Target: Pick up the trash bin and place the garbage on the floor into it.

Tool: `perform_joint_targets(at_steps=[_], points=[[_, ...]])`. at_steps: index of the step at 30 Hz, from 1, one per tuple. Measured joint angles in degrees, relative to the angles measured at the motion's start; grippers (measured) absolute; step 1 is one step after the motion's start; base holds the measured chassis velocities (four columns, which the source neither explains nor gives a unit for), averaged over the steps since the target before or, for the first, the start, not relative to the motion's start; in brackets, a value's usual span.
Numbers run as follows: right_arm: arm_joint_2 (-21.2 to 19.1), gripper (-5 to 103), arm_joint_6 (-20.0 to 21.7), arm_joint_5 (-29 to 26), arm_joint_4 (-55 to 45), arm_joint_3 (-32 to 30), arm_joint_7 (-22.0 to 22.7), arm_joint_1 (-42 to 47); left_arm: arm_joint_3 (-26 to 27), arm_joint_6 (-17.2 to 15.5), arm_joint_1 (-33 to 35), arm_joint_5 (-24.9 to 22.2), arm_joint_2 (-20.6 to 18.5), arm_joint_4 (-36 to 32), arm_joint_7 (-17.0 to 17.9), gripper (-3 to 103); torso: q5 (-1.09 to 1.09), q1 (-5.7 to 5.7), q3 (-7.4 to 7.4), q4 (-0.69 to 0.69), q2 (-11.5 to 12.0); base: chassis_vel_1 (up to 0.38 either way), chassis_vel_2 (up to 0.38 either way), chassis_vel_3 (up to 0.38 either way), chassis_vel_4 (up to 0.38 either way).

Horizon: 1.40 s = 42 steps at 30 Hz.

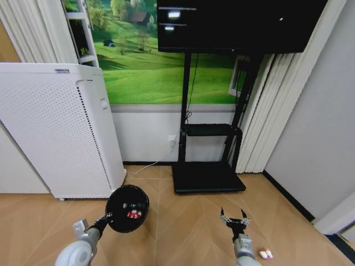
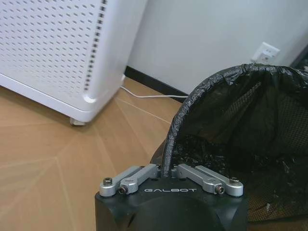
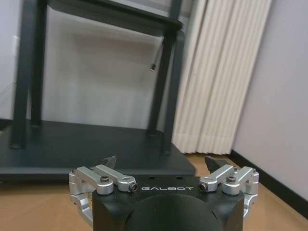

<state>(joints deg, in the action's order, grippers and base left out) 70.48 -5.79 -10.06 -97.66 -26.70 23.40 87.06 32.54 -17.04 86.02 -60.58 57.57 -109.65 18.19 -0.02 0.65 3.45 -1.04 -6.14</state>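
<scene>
Clamping the trash bin (image 1: 127, 208) rim, the left pincer (image 1: 106, 219) holds it; right pincer (image 1: 233, 217) gapes wide, empty.

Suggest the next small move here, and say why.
Probably lower the open right gripper toward the white-and-pink scrap lying on the floor just to its right. The left gripper is shut on the trash bin rim, and a red-and-white wrapper already sits inside.

One trash bin (image 1: 127, 208), two grippers, two visible litter pieces.
</scene>
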Motion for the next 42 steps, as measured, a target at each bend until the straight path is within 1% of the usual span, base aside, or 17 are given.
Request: perform_joint_targets(at_steps=[3, 6, 8, 10, 11, 13, 15, 17, 19, 22, 25, 29, 30, 34, 37, 39, 42], points=[[0.4, 100, -0.6, 0.3, 0.9, -0.2, 0.5, 0.4, 0.0, 0.2, 0.3, 0.4, 0.3, -0.1, -0.3, 0, 0.05, 0.00, 0.00, 0.01, 0.0, -0.262, -0.294, 0.300, 0.294], [0.7, 100, -1.7, 0.8, 3.2, -0.1, 0.6, 0.3, 0.1, 0.3, 0.7, 0.6, 0.3, -0.1, -0.7, 0, 0.00, 0.00, 0.00, -0.01, 0.0, -0.335, -0.345, 0.321, 0.341], [0.6, 100, -2.0, 1.4, 6.2, 0.2, 0.6, -1.0, 0.7, 0.4, 0.9, 0.5, 0.3, -0.2, -0.8, 0, 0.06, 0.00, 0.00, 0.00, 0.0, -0.270, -0.334, 0.265, 0.326], [0.5, 100, -1.8, 1.5, 7.4, 0.2, 0.4, -1.6, 0.9, 0.4, 1.0, 0.4, 0.3, -0.3, -0.8, 0, 0.07, 0.01, 0.01, 0.01, 0.0, -0.217, -0.232, 0.194, 0.242], [0.2, 100, -1.2, 1.3, 8.6, 0.2, 0.1, -2.0, 1.4, 0.4, 1.1, 0.3, 0.3, -0.4, -0.9, 0, 0.03, 0.00, 0.00, -0.02, 0.0, -0.139, -0.232, 0.194, 0.109], [-0.2, 100, -0.5, 0.6, 10.0, 0.1, -0.4, -2.5, 1.9, 0.4, 1.3, 0.2, 0.2, -0.4, -1.0, 0, 0.01, 0.00, 0.01, 0.01, 0.0, 0.000, -0.096, 0.132, 0.109], [-0.6, 100, 0.8, -1.9, 13.7, 0.1, -2.0, -2.9, 3.1, 0.5, 1.8, 0.1, 0.0, -0.4, -1.6, 0, 0.02, 0.01, 0.00, 0.01, 0.0, 0.000, -0.048, 0.017, 0.020], [-0.6, 100, 1.2, -3.1, 14.5, 0.1, -2.5, -2.9, 3.2, 0.6, 1.9, 0.1, -0.1, -0.4, -1.9, 0, 0.00, 0.01, 0.00, 0.01, 0.0, 0.031, 0.038, -0.015, -0.041], [-0.5, 100, 2.6, -6.7, 16.2, 0.1, -4.1, -2.3, 3.6, 0.8, 2.1, 0.4, -0.2, 0.0, -2.4, 0, 0.02, 0.00, 0.00, 0.03, 0.0, 0.067, 0.084, -0.053, -0.084], [-0.2, 100, 3.5, -8.1, 17.9, 0.1, -5.6, -1.9, 3.7, 0.9, 2.2, 0.5, -0.1, 0.1, -2.6, 0, 0.01, 0.00, 0.00, 0.02, 0.0, 0.060, 0.070, -0.054, -0.075], [0.0, 100, 3.7, -7.1, 20.6, 0.2, -6.8, -2.3, 3.4, 0.9, 2.2, 0.4, 0.0, 0.0, -2.6, 0, 0.02, 0.00, 0.00, -0.01, 0.0, 0.037, 0.009, -0.019, -0.033], [0.3, 100, 3.9, -6.3, 22.9, 0.4, -6.9, -3.4, 3.0, 0.9, 2.1, 0.3, 0.0, -0.1, -2.6, 0, 0.02, 0.00, 0.00, 0.00, 0.0, 0.000, 0.000, 0.000, 0.000], [0.3, 103, 4.3, -6.3, 24.1, 0.6, -7.0, -3.9, 3.0, 0.9, 2.1, 0.3, 0.0, -0.2, -2.5, 0, 0.02, 0.01, 0.00, 0.00, 0.0, 0.000, 0.000, 0.000, 0.000], [0.2, 100, 4.7, -6.3, 25.8, 1.0, -7.5, -4.7, 3.0, 0.9, 2.1, 0.3, 0.0, -0.2, -2.5, 0, 0.02, 0.00, 0.00, 0.01, 0.0, 0.000, 0.000, 0.000, 0.000], [0.3, 97, 6.4, -6.3, 27.7, 1.4, -8.7, -5.5, 3.0, 1.0, 2.1, 0.3, 0.0, -0.1, -2.3, 0, 0.02, 0.00, 0.00, 0.01, 0.0, 0.000, 0.000, 0.000, 0.000], [0.5, 94, 8.0, -5.9, 29.8, 1.9, -9.7, -6.5, 3.1, 1.1, 2.3, 0.3, 0.0, 0.0, -2.2, 0, 0.02, 0.00, 0.01, 0.01, 0.0, 0.000, 0.000, 0.000, 0.000], [0.5, 93, 8.5, -5.6, 30.7, 2.0, -10.0, -7.0, 3.1, 1.1, 2.3, 0.3, -0.1, 0.0, -2.2, 0, 0.03, 0.00, 0.00, 0.01, 0.0, 0.000, 0.000, 0.000, 0.000]])
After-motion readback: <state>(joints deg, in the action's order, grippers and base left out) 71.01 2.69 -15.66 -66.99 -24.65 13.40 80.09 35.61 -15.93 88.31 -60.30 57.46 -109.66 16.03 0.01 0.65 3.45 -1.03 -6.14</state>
